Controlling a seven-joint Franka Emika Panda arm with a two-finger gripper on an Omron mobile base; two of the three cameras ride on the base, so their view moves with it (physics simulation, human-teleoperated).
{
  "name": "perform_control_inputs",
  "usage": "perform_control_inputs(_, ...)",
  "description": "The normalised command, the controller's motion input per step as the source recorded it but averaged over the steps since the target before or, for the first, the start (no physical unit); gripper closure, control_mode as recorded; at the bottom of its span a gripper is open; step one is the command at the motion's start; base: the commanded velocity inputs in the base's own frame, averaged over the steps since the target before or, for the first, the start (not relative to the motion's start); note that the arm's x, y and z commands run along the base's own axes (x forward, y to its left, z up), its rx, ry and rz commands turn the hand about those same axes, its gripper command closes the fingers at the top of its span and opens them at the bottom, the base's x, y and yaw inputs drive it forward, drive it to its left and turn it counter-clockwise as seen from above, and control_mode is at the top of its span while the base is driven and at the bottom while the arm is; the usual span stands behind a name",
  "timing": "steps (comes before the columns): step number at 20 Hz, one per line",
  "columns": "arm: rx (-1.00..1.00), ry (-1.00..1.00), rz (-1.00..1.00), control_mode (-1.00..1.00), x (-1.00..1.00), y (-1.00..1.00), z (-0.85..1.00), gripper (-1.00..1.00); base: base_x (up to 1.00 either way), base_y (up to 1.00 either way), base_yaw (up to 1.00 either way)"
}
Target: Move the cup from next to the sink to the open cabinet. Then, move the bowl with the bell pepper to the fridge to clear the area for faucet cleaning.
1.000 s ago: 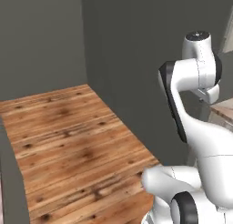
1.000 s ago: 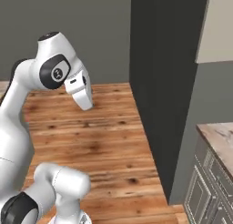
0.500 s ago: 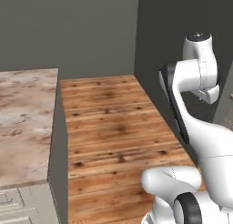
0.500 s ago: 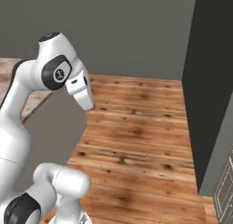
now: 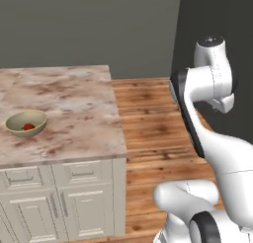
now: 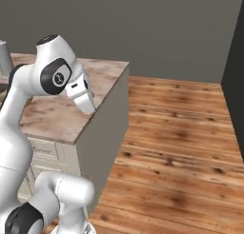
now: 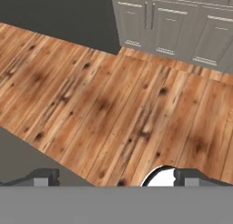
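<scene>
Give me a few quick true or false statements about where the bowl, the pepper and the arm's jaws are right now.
1. The bowl sits on the marbled counter. True.
2. The bell pepper lies on the wooden floor. False: it is inside the bowl.
3. The gripper is shut on the bowl. False: its jaws stand wide apart and hold nothing, above the wooden floor.
4. The bowl is near the counter's left side in the left base view. True.
5. Grey panelled cabinet doors show in the hand view. True.
</scene>
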Motion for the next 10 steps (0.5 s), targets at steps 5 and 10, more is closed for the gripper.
perform_control_inputs(5, 0.0, 0.0, 0.0, 1.0, 0.0, 0.0, 0.0, -1.0, 0.3, 1.0, 0.0)
perform_control_inputs(10, 0.0, 0.0, 0.0, 1.0, 0.0, 0.0, 0.0, -1.0, 0.47, 1.0, -0.04)
